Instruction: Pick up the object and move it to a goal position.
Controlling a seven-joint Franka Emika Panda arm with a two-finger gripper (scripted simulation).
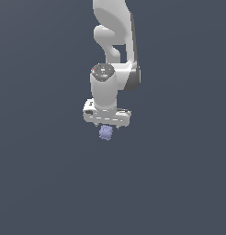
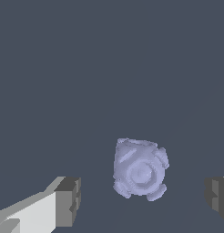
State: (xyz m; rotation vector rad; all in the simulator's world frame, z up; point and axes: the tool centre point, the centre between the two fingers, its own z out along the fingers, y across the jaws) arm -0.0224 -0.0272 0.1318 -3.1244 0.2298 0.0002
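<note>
lavender-blue lump (image 2: 140, 172), bumpy and roughly round, set on the plain dark grey floor (image 1: 50, 183) with no edge or corner in sight. directly beneath the white gripper (image 1: 107, 125) in the exterior view. in the wrist view, between the two grey fingertips (image 2: 68, 201), clear gaps on both sides, touching neither. jaws spread wide, holding nothing.
</note>
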